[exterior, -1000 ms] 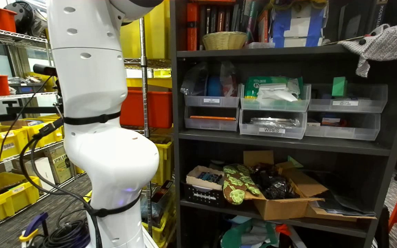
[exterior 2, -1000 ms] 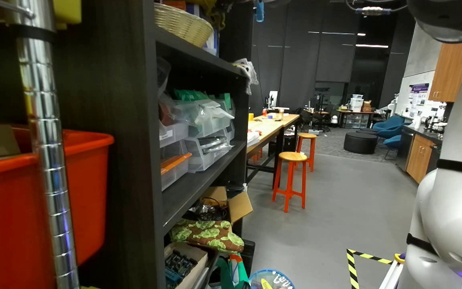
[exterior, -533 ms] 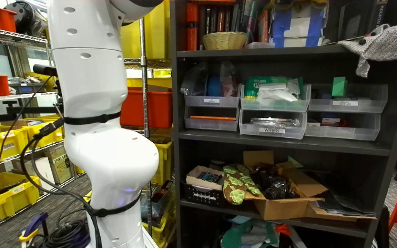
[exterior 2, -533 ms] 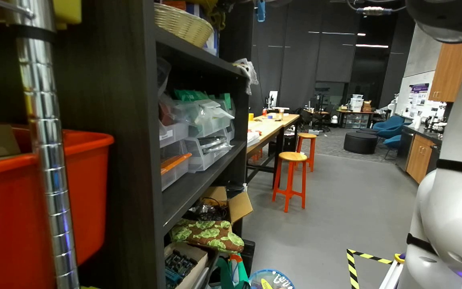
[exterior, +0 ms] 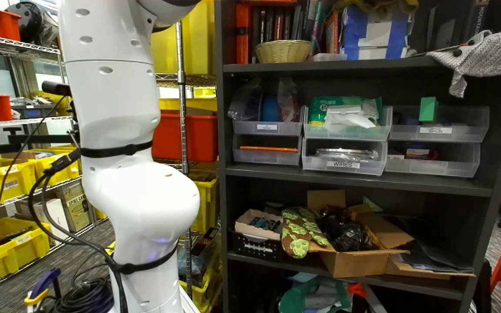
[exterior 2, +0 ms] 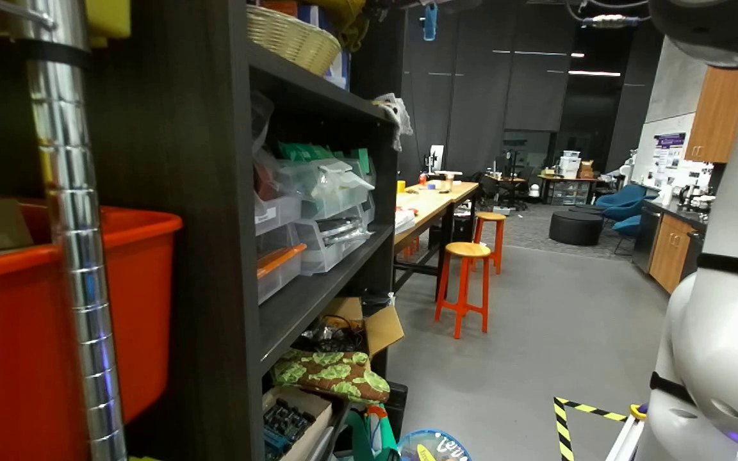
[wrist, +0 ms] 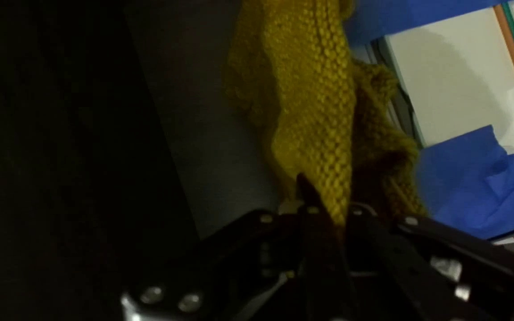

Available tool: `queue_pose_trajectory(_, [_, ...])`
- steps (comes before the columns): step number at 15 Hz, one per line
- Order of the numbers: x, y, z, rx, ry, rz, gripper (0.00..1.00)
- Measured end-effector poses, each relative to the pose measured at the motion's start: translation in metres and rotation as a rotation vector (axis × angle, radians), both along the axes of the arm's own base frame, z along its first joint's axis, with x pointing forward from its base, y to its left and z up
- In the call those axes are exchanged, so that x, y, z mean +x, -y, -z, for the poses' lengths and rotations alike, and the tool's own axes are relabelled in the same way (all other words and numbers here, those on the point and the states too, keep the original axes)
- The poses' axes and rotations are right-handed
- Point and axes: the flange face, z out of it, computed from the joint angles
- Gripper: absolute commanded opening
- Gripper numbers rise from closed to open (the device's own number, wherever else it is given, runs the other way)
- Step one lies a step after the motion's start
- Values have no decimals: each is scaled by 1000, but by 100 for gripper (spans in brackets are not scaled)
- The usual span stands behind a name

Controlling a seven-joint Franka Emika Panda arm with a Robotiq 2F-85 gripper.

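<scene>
Cloth [wrist: 315, 111], clamped in the gripper [wrist: 328, 208], extends toward 12 o'clock from it in the wrist view, with a box [wrist: 462, 84] at 2 o'clock, where firm grip and slow travel should best prevent snagging.

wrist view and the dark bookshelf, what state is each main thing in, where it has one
gripper: shut on the yellow knit cloth
yellow knit cloth: pinched, bunched
cardboard box: open, flaps spread, dark things inside
clear plastic bins: open, things inside
wicker basket: upright, contents hidden
grey knit toy: hanging over the edge of its shelf
</scene>
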Motion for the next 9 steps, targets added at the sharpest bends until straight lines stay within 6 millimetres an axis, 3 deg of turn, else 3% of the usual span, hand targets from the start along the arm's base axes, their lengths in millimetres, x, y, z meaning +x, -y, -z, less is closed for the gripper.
queue_pose_trajectory(9, [-44, 58, -26, 171, 124, -51, 1])
